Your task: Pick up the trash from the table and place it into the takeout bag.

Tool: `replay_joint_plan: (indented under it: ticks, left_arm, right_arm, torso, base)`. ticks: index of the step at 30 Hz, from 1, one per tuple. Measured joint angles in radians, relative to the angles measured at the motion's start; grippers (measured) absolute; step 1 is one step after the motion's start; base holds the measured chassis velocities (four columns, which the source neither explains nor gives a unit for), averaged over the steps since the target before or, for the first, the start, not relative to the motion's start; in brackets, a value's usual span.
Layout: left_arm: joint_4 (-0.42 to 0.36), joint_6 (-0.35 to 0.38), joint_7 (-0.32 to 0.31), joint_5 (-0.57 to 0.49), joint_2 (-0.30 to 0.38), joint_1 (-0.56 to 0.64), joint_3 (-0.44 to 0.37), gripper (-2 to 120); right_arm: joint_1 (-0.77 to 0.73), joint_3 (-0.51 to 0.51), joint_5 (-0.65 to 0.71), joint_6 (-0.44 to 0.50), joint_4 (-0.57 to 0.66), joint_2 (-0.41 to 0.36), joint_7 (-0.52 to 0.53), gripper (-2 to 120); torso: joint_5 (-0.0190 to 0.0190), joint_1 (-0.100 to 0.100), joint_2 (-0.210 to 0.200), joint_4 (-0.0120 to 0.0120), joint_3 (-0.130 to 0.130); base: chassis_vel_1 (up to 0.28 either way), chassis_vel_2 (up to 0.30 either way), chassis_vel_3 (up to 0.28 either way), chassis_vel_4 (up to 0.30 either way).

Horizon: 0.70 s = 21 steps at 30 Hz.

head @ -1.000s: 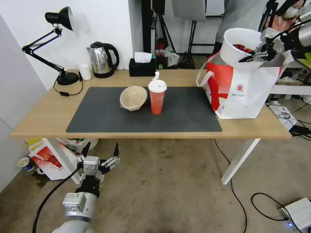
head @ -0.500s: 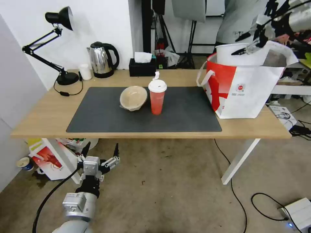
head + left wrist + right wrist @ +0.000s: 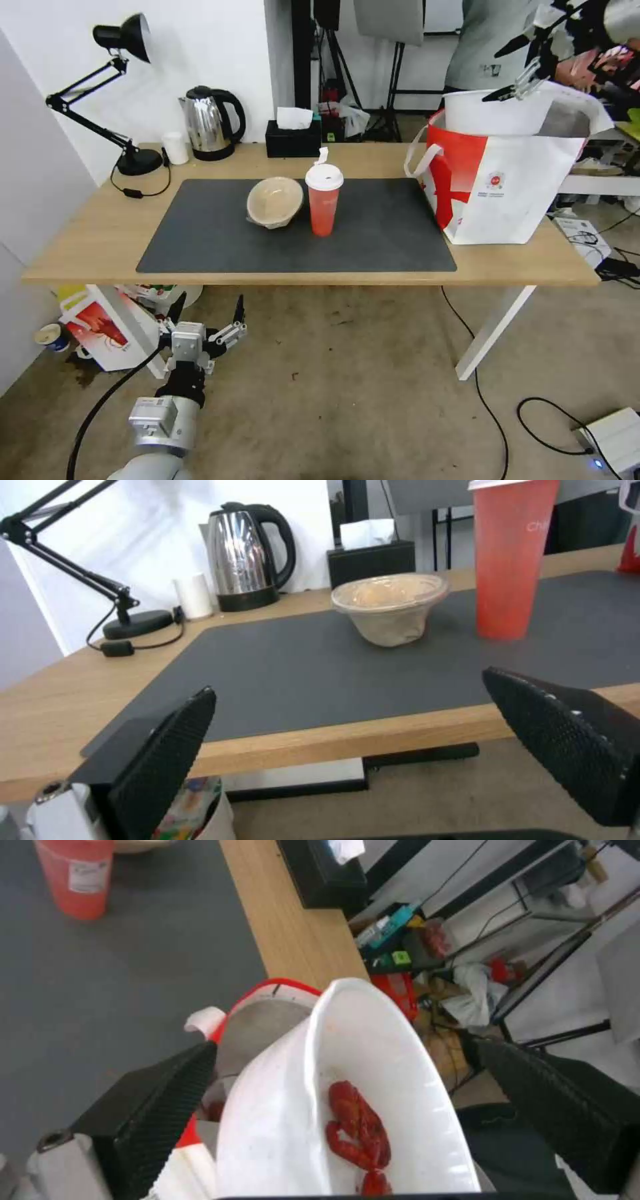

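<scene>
The right gripper [image 3: 517, 70] hangs above the bag's mouth, its fingers spread wide and apart from the white bowl [image 3: 497, 112] beneath. The left gripper [image 3: 207, 313] is parked in front of the table [image 3: 80, 247], a little above the height of its top, fingers spread too. The table carries a dark mat [image 3: 373, 233]. The bag [image 3: 507, 187] stands upright at the table's right end, part on the mat. The white bowl sits in the bag's open top, tilted, its rim above the bag's edge; the right wrist view shows red scraps [image 3: 357, 1130] inside. The paper bowl [image 3: 274, 201] sits upright near the mat's middle, just left of the upright red cup [image 3: 323, 200].
</scene>
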Motion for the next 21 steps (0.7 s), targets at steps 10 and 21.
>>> replay_joint_plan:
  ticks: [10,21]
  left_arm:
    - [0.0,0.0,0.0,0.0,0.0,0.0,0.0,100]
    - [0.0,0.0,0.0,0.0,0.0,0.0,0.0,100]
  right_arm:
    - [0.157,-0.111,0.195,-0.062,0.258,0.113,0.084,100]
    - [0.178,-0.189,0.225,-0.049,0.39,0.184,0.164,100]
  torso:
    - [-0.0004,0.0,0.0,0.0001,0.0]
    - [0.0002,0.0,0.0,0.0004,0.0]
  base:
    - [0.0,0.0,0.0,0.0]
    - [0.0,0.0,0.0,0.0]
